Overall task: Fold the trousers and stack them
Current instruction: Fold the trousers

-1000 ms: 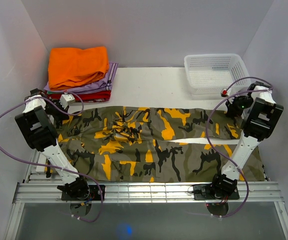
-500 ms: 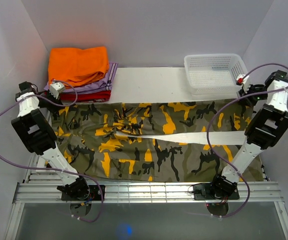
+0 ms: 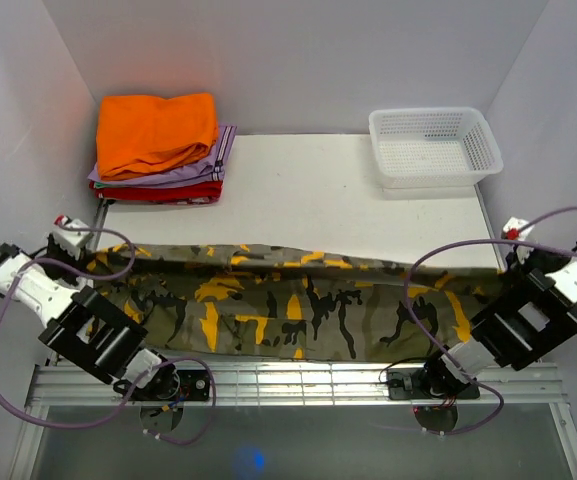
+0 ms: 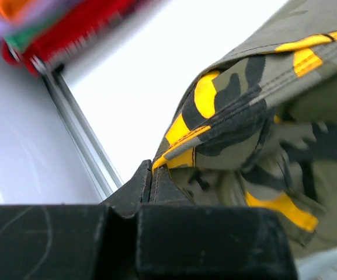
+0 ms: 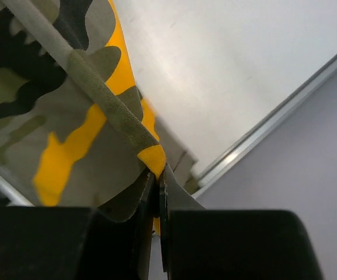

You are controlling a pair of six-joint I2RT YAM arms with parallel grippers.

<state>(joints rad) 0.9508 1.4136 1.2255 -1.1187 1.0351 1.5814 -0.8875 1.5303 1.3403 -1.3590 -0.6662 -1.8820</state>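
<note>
- Two ends of the long camouflage-print cloth trousers [image 3: 298, 310] (olive, black, grey and yellow-orange) are held up. The garment lies as a long band across the near half of the flat white table [image 3: 348, 190], its far edge drawn in a taut line between the arms.
- At the left end, the left tool [image 4: 152, 177] is pinched fully closed on a seamed edge of the trousers. At the right end, the right tool [image 5: 158, 174] is clamped just as tight on a yellow-tipped hem corner.
- By my reading, a lengthwise fold is only partly made, since the raised edge is not yet laid down. The crosswise folds are left to do.
- Stacking has not begun. The plain orange folded garment [image 3: 156, 130] sits on the lilac and red folded clothes [image 3: 168, 180] at the far left corner, apart from the trousers.
- The table is matte and smooth, so cloth should slide on it easily. A white plastic mesh basket [image 3: 433, 145] stands at the far right corner with nothing visible inside.
- A ribbed aluminium rail frame [image 3: 298, 385] runs along the near edge and carries both arm bases.
- Plain pale walls close in the table at the back and on both sides, and the light is even.
</note>
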